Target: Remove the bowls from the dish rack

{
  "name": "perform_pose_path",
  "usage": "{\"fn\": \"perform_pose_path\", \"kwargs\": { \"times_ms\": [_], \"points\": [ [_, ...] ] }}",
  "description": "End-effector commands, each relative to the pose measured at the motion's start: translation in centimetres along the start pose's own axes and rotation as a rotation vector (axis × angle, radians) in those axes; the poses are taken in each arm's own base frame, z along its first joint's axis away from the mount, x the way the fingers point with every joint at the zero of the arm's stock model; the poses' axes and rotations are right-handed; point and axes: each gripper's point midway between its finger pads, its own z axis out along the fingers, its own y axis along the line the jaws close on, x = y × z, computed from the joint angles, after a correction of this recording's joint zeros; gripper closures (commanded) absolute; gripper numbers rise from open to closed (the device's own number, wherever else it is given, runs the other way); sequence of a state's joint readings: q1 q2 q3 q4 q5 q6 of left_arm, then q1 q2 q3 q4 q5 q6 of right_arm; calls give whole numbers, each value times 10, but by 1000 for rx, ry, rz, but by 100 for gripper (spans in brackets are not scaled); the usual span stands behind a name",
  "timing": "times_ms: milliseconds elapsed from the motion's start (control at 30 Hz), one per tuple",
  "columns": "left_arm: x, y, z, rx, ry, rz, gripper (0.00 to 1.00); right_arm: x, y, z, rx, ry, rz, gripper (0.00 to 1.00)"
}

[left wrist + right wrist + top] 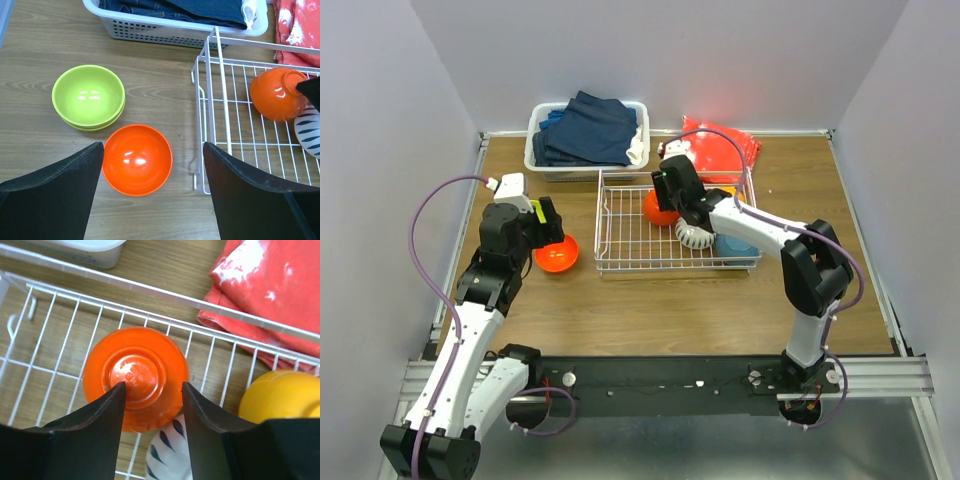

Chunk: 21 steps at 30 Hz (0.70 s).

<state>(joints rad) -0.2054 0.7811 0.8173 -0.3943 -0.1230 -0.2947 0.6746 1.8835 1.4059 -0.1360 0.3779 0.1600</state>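
— Orange is what it's after, by the look of it. The right gripper (pixel 152 387) is down over the upturned red-orange bowl (pixel 135 375) inside the dish rack (pixel 150 290), one finger over the raised foot and the other by the bowl's edge.

— Has it got hold?

— Can't tell from where I stand. The fingers sit close to the bowl, but whether they touch it or only hover over it, I couldn't say.

— And the other arm?

— The left gripper (pixel 153 145) hangs over the table (pixel 30 50), fingers spread wide with nothing between them. Below it sits the second red-orange bowl (pixel 137 160), right way up, and near that are the two lime green bowls (pixel 88 95), stacked.

— So three are out. What's left in?

— Four, I reckon: this orange one, the striped bowl (pixel 165 450) tucked against it, the yellow-orange bowl (pixel 282 395) just beside, and the teal bowl (pixel 735 245) at the rack's near right corner.

— Next?

— I'd say a firm close on the foot, then a straight lift clear of the rim before swinging out. It's glossy and the foot is shallow, so a slip is the risk. The striped one may shift too.
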Motion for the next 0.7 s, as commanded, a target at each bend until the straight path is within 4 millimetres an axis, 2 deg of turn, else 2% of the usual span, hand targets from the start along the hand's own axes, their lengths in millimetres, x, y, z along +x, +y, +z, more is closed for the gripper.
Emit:
{"fn": "perform_pose_path", "kwargs": {
  "times_ms": [0,100,267,500,633,667],
  "points": [
    [0,3,-2,-15,-11,16,11,-21,9,-33,-75,-48,-150,39],
    [0,2,-2,-13,-14,17,11,-7,23,-43,-111,-12,-318,34],
    [-2,1,-5,-12,-23,25,11,18,38,-41,-149,27,-494,30],
    [-3,-1,-9,-11,-34,38,11,19,50,-35,-93,13,-666,23],
    [-6,2,-12,-26,-53,46,11,24,48,-26,-41,40,-746,21],
    [-7,1,-13,-23,-56,47,11,27,46,-24,-16,49,-782,18]
  ]
}}
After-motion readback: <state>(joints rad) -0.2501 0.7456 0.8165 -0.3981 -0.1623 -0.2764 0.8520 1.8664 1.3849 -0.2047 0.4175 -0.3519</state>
